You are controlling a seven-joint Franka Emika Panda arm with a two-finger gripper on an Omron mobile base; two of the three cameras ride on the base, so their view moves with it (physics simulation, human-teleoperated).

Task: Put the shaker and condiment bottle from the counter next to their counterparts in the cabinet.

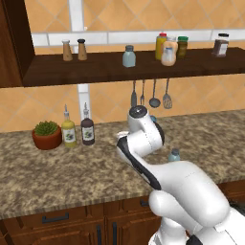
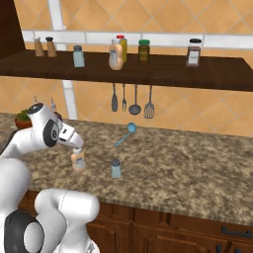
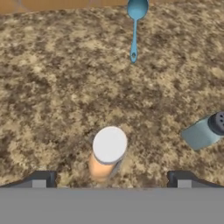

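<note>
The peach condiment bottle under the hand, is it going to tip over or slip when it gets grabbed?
Probably tippy: the condiment bottle stands tall and slim on the counter, so an off-centre touch could topple it. Its smooth round body may slip or turn in the open tool. It looks rigid, so a mid-body squeeze should hold.

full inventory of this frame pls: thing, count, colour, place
condiment bottle: 1, peach-orange, pale cap, on the counter under the gripper
shaker: 1, pale blue-grey, grey cap, on the counter beside that bottle
spoon: 1, blue, lying on the counter farther back
counter: 1, speckled brown-grey granite
shelf shaker: 1, blue-grey, mid cabinet shelf
wide peach bottle: 1, white cap, on the shelf
yellow bottle: 1, red cap, behind the wide one
brown shakers: 2, left end of the shelf
dark jars: 2, right part of the shelf
hanging utensils: 4, grey, under the shelf
oil bottles: 2, yellow and dark, beside the potted plant
gripper: 1, dark tips, open
</note>
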